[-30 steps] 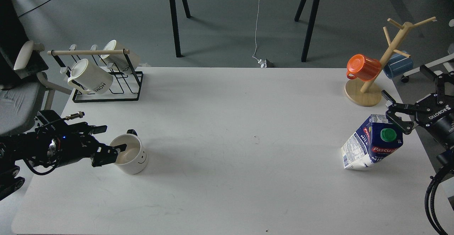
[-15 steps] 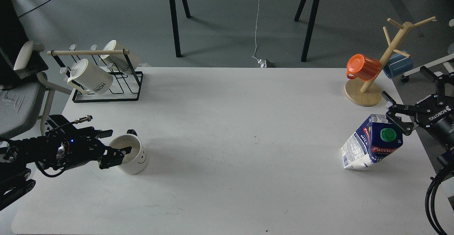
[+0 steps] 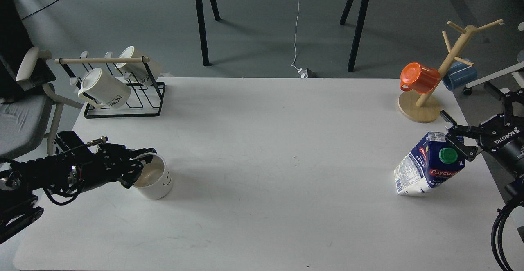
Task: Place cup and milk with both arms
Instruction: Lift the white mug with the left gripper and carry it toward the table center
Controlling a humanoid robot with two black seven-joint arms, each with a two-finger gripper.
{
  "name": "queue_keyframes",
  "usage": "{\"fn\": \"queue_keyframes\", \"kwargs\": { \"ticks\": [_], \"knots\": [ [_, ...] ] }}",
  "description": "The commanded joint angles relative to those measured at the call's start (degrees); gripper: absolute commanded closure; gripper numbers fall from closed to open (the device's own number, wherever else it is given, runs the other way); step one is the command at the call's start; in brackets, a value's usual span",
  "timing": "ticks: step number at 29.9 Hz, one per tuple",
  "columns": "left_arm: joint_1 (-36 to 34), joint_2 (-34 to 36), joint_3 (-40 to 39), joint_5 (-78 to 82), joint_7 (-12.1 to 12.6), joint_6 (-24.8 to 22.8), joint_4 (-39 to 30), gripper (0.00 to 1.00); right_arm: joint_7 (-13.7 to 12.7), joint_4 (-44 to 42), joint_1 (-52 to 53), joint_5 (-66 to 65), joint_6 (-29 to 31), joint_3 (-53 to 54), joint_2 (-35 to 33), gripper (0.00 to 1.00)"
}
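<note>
The cup (image 3: 157, 181), a white mug with a smiley face, stands at the front left of the white table (image 3: 262, 140). My left gripper (image 3: 138, 166) is at its left rim. Its dark fingers lie over the rim and the handle side, and I cannot make out whether they pinch the wall. The milk (image 3: 428, 166), a blue and white carton with a green cap, stands at the right. My right gripper (image 3: 455, 134) is open at the carton's top right, with one finger behind the top and one beside the cap.
A black wire rack (image 3: 123, 99) holding two cream "HOME" mugs (image 3: 104, 87) stands at the back left. A wooden mug tree (image 3: 430, 99) with an orange cup (image 3: 418, 77) stands at the back right. A grey chair (image 3: 20, 111) is left of the table.
My left gripper has moved right onto the cup's rim, and the cup has shifted slightly right. My right gripper has drifted a little down at the carton. The carton has not moved.
</note>
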Motion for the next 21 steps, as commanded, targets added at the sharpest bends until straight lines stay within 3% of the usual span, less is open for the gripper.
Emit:
{"fn": "queue_keyframes", "kwargs": {
  "ticks": [1,13,21],
  "knots": [
    [-0.1,0.0,-0.1,0.0,0.0,0.2,-1.5,0.98,0.0,0.0,-0.5,0.0,0.0,0.1,0.1,0.02],
    [-0.7,0.3,-0.4,-0.1,0.0,-0.4,-5.9,1.00,0.0,0.0,-1.1,0.0,0.0,0.0,0.1,0.02],
    [-5.0,3.2,-0.9,-0.1,0.0,-4.9,-13.1,1.00,0.0,0.0,-1.2,-0.1,0.0,0.0,0.3,0.02]
  ]
}}
